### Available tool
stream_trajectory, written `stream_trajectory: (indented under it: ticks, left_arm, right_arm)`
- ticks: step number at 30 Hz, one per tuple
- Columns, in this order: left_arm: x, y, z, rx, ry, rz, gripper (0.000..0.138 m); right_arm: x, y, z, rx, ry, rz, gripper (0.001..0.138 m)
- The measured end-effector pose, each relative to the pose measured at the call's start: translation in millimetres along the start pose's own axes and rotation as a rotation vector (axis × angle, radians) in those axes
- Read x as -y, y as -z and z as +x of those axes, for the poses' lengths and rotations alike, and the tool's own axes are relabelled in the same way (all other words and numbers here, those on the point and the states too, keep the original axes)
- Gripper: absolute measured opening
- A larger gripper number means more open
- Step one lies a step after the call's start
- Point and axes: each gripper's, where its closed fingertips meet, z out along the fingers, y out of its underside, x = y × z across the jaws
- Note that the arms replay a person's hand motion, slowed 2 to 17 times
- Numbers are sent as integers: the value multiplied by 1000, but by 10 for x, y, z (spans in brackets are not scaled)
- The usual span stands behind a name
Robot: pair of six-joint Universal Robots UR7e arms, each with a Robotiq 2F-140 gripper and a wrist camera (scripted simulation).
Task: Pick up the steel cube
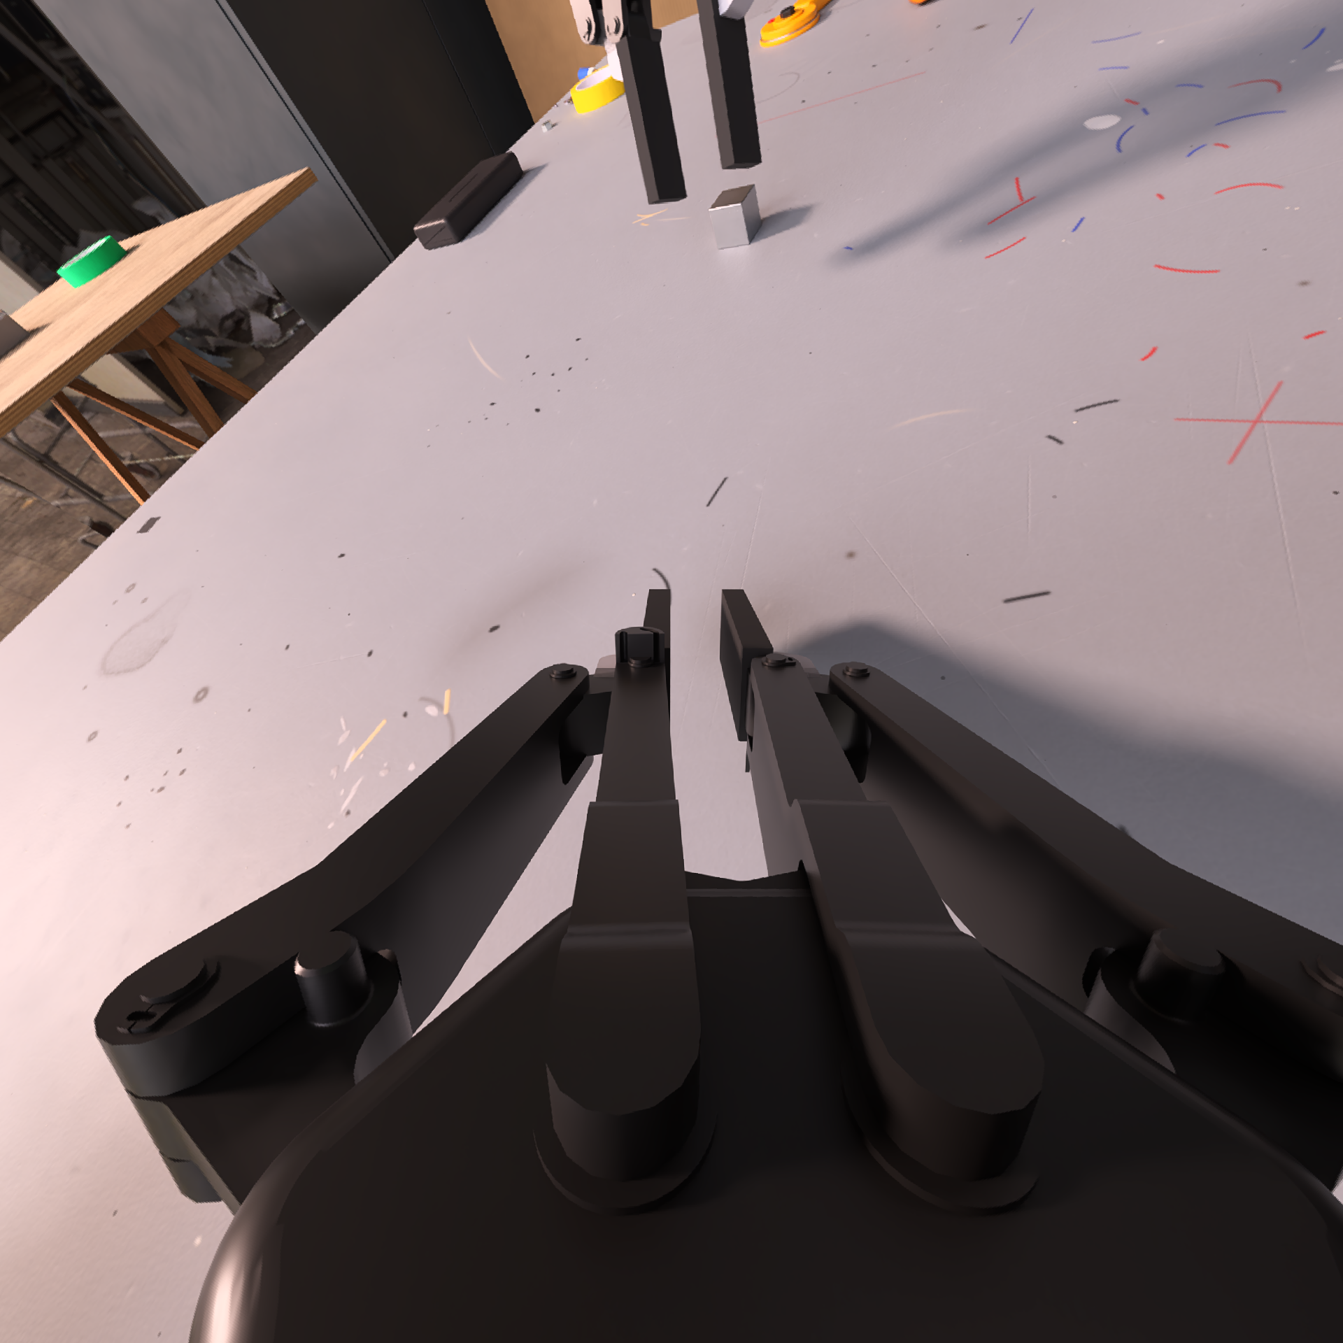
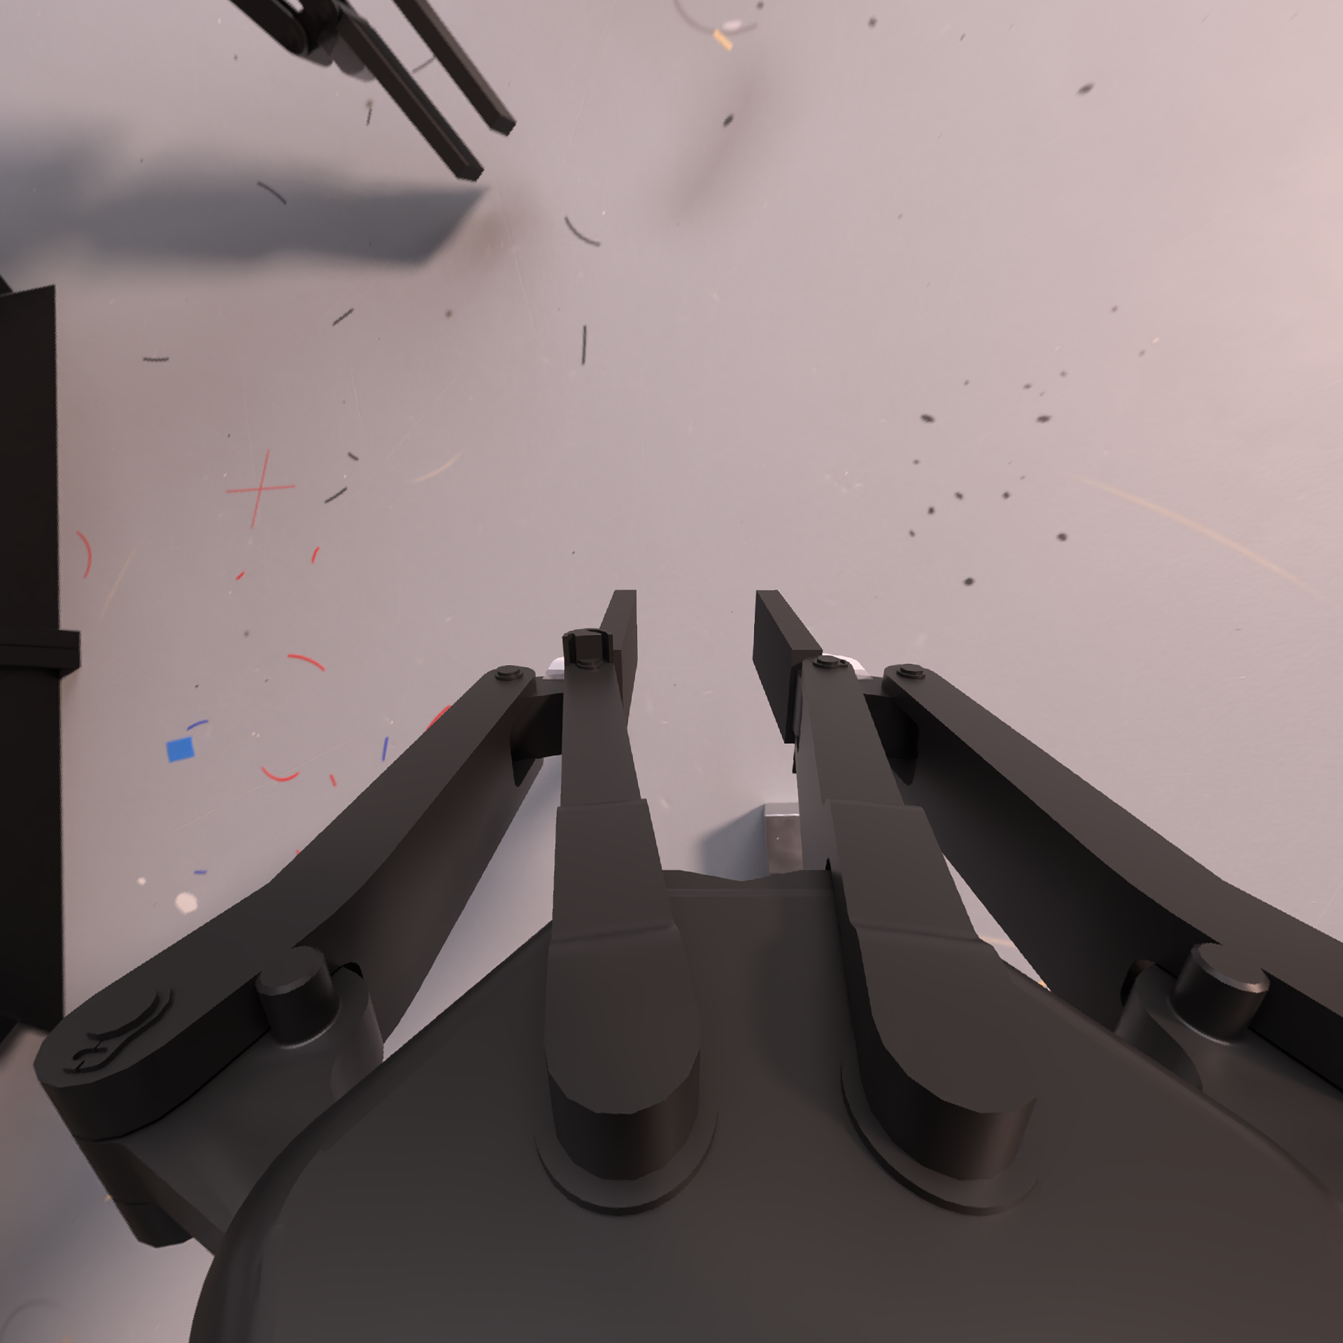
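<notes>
Right up close in the left wrist view is the left end effector [image 1: 694,592], fingers nearly together with only a narrow slot between them and nothing in it, hanging low over the grey surface [image 1: 436,509] well short of the action. So it's basically parked.

Farther up the surface sits the steel cube [image 1: 735,216], flat and upright, with the right end effector [image 1: 703,178] hovering just above it. Its fingers are spread with nothing between them, and one tip looks roughly over the cube while the other hangs off to the side, so I'd say it isn't centred yet. From the right wrist view the cube [image 2: 781,843] only peeks out low, behind the finger links, which backs that up.

My take for doing this well: shift sideways until the cube sits in the middle of the gap, square the pads to two opposite faces, then go straight down before closing. Steel is slick and heavy, so grab low on the faces and lift slowly. The black block [image 1: 469,200] near the edge is well apart, no worry there.
</notes>
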Motion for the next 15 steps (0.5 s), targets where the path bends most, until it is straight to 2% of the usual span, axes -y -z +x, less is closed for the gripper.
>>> stream_trajectory:
  ticks: [5,12,15]
  left_arm:
    - [0,1,-1,-1,1,0,19]
    - [2,2,-1,2,-4,1,19]
    - [1,1,2,1,-3,1,19]
  right_arm:
    - [-93,-24,-18,21,18,-58,40]
    - [-31,10,82,-59,42,-15,44]
    - [-77,13,90,-54,23,-28,44]
